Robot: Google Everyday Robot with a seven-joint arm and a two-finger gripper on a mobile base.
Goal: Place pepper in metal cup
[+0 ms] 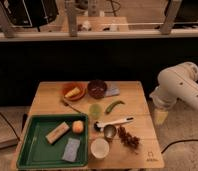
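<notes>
The green pepper lies on the wooden table, right of centre, curved and pointing left. The metal cup stands upright nearer the front, below the pepper and just above the white cup. My white arm comes in from the right. My gripper hangs beside the table's right edge, well right of the pepper and the metal cup, touching neither.
A light green cup stands left of the pepper. A white scoop and a dried reddish bunch lie near the metal cup. A green tray holds a block, an orange and a sponge. Two bowls sit at the back.
</notes>
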